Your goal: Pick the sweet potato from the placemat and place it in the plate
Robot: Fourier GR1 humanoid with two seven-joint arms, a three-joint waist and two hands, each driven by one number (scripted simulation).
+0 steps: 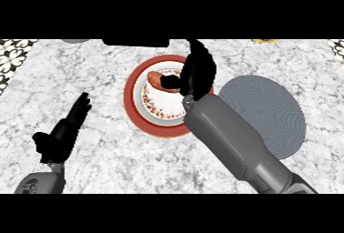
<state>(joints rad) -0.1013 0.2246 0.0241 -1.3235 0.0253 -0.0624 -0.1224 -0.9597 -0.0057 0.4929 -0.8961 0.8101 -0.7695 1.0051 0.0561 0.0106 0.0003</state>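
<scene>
My right hand [196, 73] is over the red-rimmed plate [138, 82], thumb curled onto the sweet potato [159, 81] lying in it. Grey placemat [265, 113] just right. Left hand [64, 129] open, resting.

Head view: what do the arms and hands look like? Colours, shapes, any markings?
Both forearms are plain grey, smooth and boxy-rounded, widening toward the view's lower edge. Each ends in an all-black hand: left hand, right hand, with slim black fingers and a thumb. No cables or sleeves show. A round grey joint housing with a dark marking sits at the left forearm's base.
</scene>
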